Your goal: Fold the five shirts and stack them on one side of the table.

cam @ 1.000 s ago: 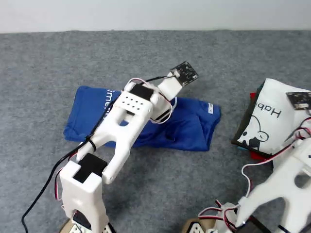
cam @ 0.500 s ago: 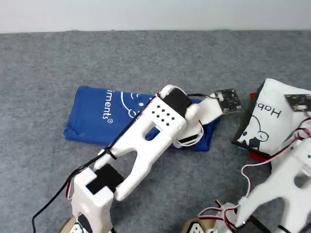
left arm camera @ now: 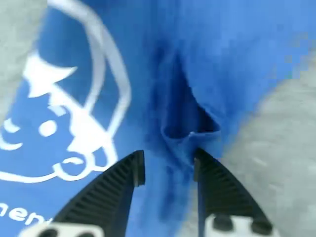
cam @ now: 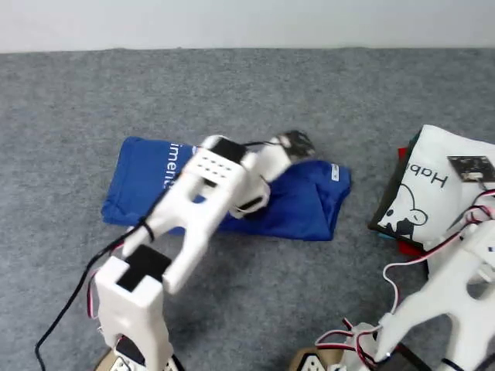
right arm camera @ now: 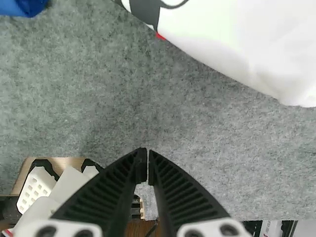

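Hovering over blue shirt [cam: 302, 205], L gripper [left arm camera: 168, 160] spread, R gripper [right arm camera: 147, 154] clenched empty above grey felt [right arm camera: 98, 89], white shirt [cam: 433, 193] near.

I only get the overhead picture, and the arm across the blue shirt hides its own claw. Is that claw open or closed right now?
Observer: Open. In the left wrist view the left gripper has its fingers apart over the blue shirt, with a dark crease just ahead of the tips.
Operator: And the other arm, next to the white shirt?
Observer: The right gripper is shut, tips together over bare grey table. The white shirt lies ahead of it, apart from it.
Operator: Is anything printed on the blue shirt under that first arm?
Observer: Yes, a white cartoon face beside the open fingers.
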You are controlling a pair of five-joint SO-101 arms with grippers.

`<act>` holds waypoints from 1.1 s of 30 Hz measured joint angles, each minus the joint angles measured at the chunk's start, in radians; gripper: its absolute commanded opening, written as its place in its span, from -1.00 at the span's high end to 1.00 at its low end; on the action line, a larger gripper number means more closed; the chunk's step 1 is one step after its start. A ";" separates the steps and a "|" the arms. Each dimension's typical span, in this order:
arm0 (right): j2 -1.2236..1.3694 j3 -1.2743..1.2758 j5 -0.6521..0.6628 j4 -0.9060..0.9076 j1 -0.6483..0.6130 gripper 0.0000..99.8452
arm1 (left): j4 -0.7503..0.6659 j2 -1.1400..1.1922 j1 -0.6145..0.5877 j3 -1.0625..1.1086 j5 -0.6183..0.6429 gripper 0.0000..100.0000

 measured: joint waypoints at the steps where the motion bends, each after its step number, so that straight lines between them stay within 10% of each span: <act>1: 0.000 0.000 0.000 0.000 0.000 0.98 | -0.034 0.015 -0.020 0.006 0.000 0.66; 33: 0.000 0.000 0.000 0.000 0.000 0.98 | 0.358 0.276 0.021 -0.479 -0.011 0.75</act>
